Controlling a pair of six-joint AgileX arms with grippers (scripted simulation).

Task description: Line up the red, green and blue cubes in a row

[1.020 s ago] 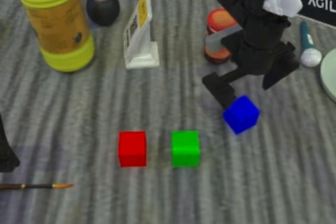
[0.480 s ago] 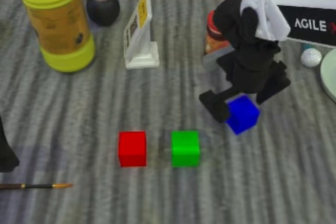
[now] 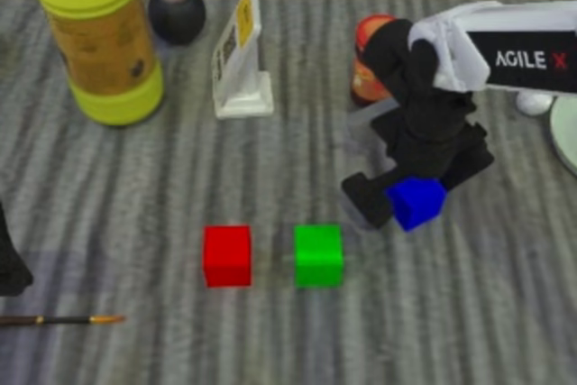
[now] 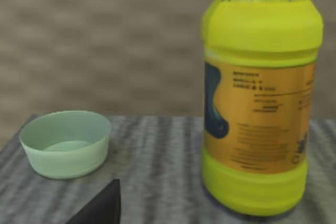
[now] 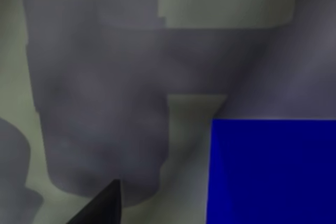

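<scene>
I am working with my right gripper (image 3: 407, 197), whose jaws are standing apart astride the blue cube (image 3: 416, 203): one dark finger (image 3: 367, 198) is showing just left of the cube, the other at its right, and I cannot tell whether either pad is touching a face yet. The cube is sitting a little skewed, right of the green cube (image 3: 318, 255) and slightly farther back than it. The red cube (image 3: 226, 255) is lying left of the green one, the two level with each other and apart.

I am judging the blue cube to be light, rigid and smooth-faced, so flat opposite sides are the place to pinch, squarely and near mid-height, or it may twist out on a corner.

Beyond my arm, the red-lidded jar (image 3: 370, 68) is standing close behind the wrist. My left gripper (image 3: 11, 263) is parked at the table's (image 3: 505, 313) left edge.
</scene>
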